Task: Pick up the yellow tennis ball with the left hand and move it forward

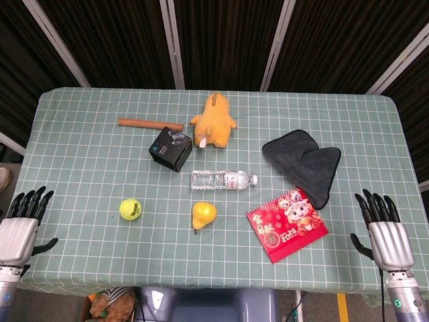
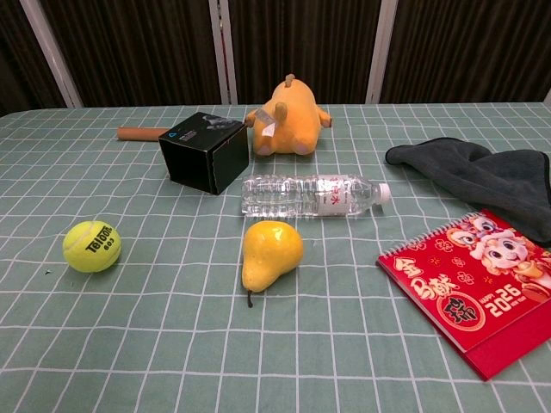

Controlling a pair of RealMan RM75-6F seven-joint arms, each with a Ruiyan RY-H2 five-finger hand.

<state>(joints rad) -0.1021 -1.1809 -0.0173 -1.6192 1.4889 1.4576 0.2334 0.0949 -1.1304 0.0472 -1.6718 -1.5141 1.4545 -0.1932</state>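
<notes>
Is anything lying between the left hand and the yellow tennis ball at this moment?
No. In the head view only bare checked tablecloth separates the open left hand from the yellow tennis ball.

Prob. a lab — checked tablecloth (image 1: 80, 168), dark slatted wall (image 1: 221, 40).

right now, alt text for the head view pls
A yellow tennis ball lies untouched on a green checked table, with the open left hand and right hand at the near corners. A pear, water bottle and red calendar lie nearby.
</notes>
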